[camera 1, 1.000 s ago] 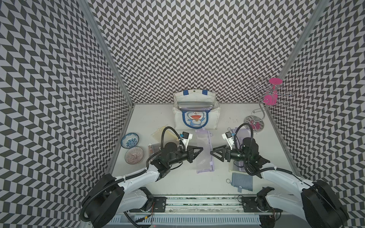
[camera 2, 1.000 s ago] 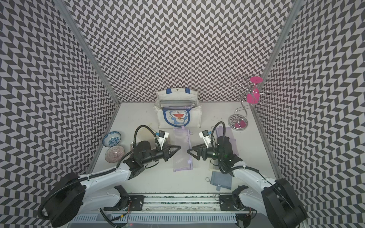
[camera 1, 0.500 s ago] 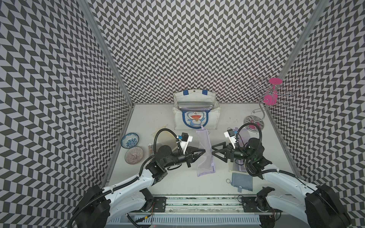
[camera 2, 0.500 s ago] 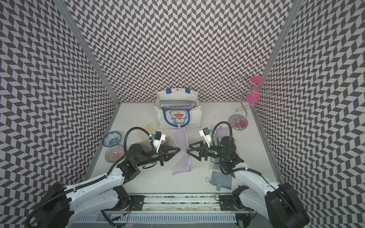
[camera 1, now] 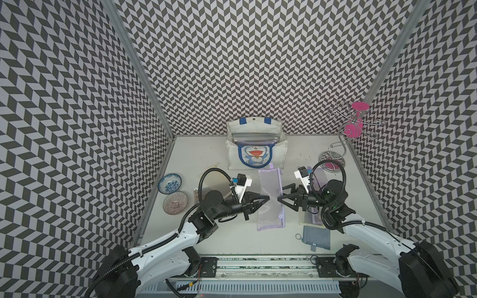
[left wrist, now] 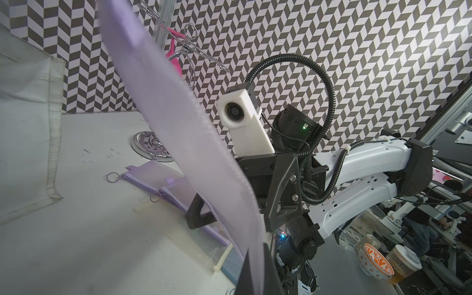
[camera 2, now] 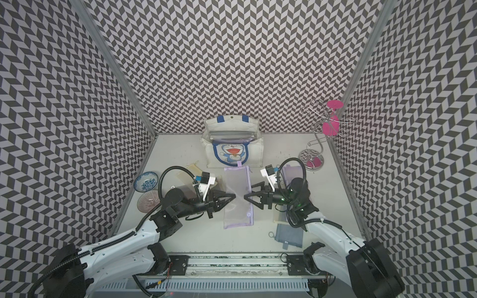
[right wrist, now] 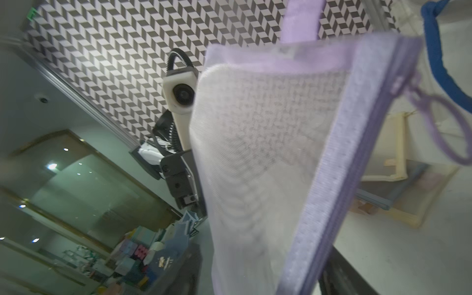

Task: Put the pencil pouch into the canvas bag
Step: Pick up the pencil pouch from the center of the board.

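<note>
Chevron-patterned walls enclose a pale tabletop [camera 1: 206,154], and the canvas bag [camera 1: 255,152] is stood at its 12 o'clock edge with the mouth turned upward. The pencil pouch [camera 1: 269,185], a flat lilac mesh sleeve, is placed at the centre with its length running from 12 to 6 o'clock. Its far end is seen just in front of the bag's printed face. In the wrist views it appears to be raised clear of the surface.

The left end effector [camera 1: 266,198], reaching in from 9 o'clock, is pressed together on the pouch's plain long edge at about mid-length. The right end effector [camera 1: 281,194], reaching in from 3 o'clock, is spread. The zipper [right wrist: 352,158] edge is seen passing between its jaws, and no pinch is made out there.

The pouch is judged to be very light, thin and limp. Nothing is seen through the mesh, so it is taken to be empty. Sag and curl are to be expected wherever it is unsupported. The mesh is likely to slide or bunch under a pinch, whereas the zipper band and the bound edges are firmer and are thought the better places for a hold. Breakage is not feared, but the pull ring [right wrist: 444,127] could be caught on the bag's rim.
</note>
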### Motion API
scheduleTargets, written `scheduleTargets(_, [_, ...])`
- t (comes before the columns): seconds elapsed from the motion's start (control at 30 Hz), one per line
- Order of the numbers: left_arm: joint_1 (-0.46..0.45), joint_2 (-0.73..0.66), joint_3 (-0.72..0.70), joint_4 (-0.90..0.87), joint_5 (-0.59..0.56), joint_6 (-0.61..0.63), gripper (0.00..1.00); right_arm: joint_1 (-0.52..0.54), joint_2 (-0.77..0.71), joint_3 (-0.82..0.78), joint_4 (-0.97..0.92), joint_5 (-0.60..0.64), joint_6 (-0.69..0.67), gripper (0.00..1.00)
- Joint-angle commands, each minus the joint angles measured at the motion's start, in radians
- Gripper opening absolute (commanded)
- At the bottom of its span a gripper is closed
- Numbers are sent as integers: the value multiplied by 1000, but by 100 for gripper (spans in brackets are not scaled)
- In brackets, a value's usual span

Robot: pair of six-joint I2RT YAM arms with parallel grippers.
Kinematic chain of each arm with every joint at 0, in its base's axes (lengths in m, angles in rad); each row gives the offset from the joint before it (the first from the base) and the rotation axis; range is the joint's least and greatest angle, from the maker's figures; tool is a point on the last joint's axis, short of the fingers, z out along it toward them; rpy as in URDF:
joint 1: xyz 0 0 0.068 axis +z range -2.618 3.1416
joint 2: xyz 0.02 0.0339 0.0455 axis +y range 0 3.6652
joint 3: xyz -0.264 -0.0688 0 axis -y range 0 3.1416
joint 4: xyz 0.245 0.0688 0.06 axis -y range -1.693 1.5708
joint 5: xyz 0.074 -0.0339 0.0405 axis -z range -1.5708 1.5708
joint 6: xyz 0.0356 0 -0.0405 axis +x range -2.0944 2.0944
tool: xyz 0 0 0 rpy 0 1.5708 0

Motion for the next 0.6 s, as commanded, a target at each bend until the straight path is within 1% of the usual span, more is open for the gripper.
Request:
scheduleTargets(0.0, [-4, 12, 18, 19, 14, 2, 0, 5, 6, 26, 147, -37, 48, 42])
scheduleTargets(0.03, [-3, 15, 15, 19, 9, 0, 0, 6, 6, 24, 165, -39, 57, 37])
scheduleTargets(0.07, [-4, 16, 13, 24, 6, -1, 0, 6, 6, 23, 176, -39, 60, 33])
scheduleTargets(0.23, [-2, 22, -2, 36, -23, -15, 0, 7, 12, 17, 193, -41, 59, 27])
scheduleTargets(0.4, [9, 25, -19, 27, -77, -34, 0, 7, 2, 13, 169, -7, 36, 13])
scheduleTargets(0.47, [21, 27, -37, 38, -97, -46, 0, 7, 7, 12, 153, 17, 22, 5])
scheduleTargets(0.5, [23, 29, -39, 33, -107, -49, 5, 7, 13, 18, 138, 27, 11, 2])
scheduleTargets(0.53, [25, 32, -37, 21, -119, -47, 11, 7, 18, 31, 105, 37, -13, 0])
scheduleTargets(0.57, [25, 34, -36, 13, -131, -45, 19, 7, 24, 45, 74, 43, -42, 0])
